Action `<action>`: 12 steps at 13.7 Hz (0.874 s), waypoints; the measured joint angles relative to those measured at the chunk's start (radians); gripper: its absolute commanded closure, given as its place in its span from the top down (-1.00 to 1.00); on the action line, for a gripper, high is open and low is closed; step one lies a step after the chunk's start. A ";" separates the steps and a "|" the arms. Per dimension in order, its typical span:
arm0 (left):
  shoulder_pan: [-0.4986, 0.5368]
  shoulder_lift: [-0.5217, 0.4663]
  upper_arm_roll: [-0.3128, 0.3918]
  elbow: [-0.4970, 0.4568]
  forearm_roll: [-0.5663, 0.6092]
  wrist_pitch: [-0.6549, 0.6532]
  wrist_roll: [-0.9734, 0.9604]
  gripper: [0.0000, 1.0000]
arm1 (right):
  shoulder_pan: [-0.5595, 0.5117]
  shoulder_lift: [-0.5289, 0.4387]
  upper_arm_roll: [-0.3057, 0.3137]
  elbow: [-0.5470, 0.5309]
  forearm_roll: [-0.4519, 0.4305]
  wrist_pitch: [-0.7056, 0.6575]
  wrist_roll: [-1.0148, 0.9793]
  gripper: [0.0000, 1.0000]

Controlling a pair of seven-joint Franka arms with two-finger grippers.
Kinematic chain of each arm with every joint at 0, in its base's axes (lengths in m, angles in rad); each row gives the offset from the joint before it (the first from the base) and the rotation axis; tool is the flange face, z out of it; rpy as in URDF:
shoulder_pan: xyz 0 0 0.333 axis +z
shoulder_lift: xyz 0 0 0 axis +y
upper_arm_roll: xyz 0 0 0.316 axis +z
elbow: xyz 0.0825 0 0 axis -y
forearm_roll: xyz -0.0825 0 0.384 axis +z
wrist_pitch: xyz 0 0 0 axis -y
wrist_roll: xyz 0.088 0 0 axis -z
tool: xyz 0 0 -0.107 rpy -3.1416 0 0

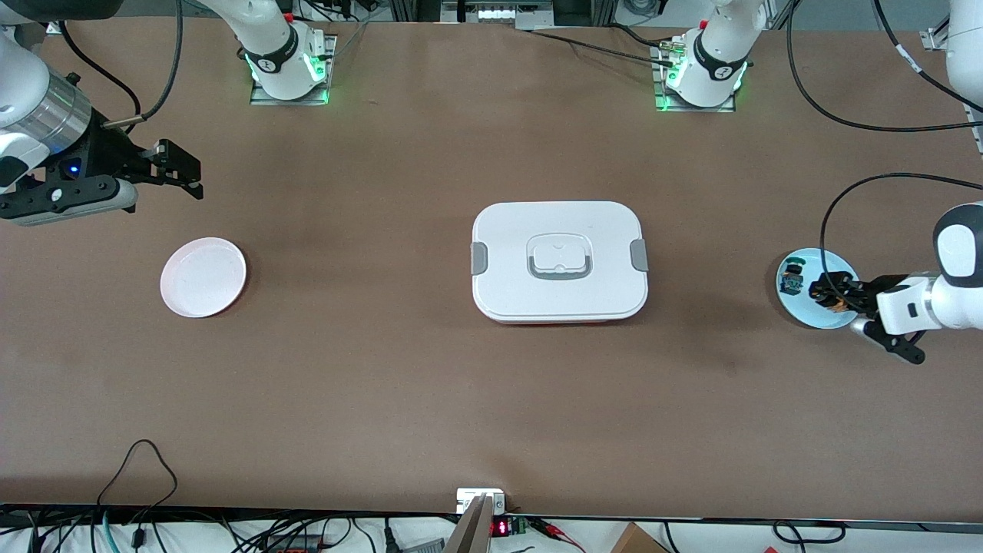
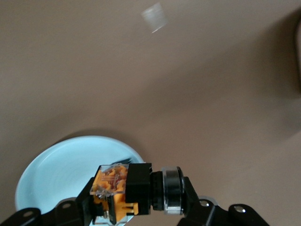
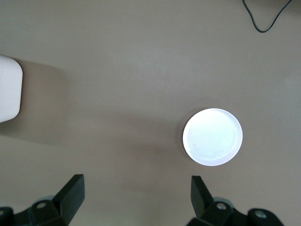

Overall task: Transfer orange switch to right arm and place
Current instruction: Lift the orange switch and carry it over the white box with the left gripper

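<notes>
The orange switch (image 2: 123,190), a black stub with orange sides and a silver ring, lies crosswise between the fingers of my left gripper (image 2: 136,195), which is shut on it. In the front view the left gripper (image 1: 828,293) and the switch (image 1: 839,307) are over the pale blue plate (image 1: 805,312) at the left arm's end of the table. That plate (image 2: 61,169) shows under the switch in the left wrist view. My right gripper (image 1: 188,175) hangs open and empty over bare table at the right arm's end; its fingertips (image 3: 75,184) stand wide apart.
A small blue-green and black part (image 1: 791,283) lies on the blue plate. A white plate (image 1: 203,276) sits near the right gripper and shows in the right wrist view (image 3: 212,136). A white lidded box (image 1: 559,261) stands mid-table. Cables run along the table edges.
</notes>
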 measured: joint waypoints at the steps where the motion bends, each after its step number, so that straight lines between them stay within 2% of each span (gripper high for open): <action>1: 0.001 0.000 -0.046 0.006 -0.019 -0.027 0.000 -0.38 | 0.000 0.000 0.000 0.000 0.000 0.000 0.000 1.00; 4: -0.002 -0.002 -0.162 0.015 -0.078 -0.095 -0.001 -0.38 | 0.000 0.000 0.000 0.000 0.000 -0.005 0.000 1.00; 9: -0.013 -0.007 -0.333 0.018 -0.221 -0.111 0.012 -0.39 | 0.000 0.000 -0.001 0.000 0.000 -0.012 0.000 1.00; 12: -0.080 -0.002 -0.378 0.016 -0.380 -0.070 0.015 -0.43 | 0.000 0.000 -0.001 0.000 0.000 -0.011 0.000 1.00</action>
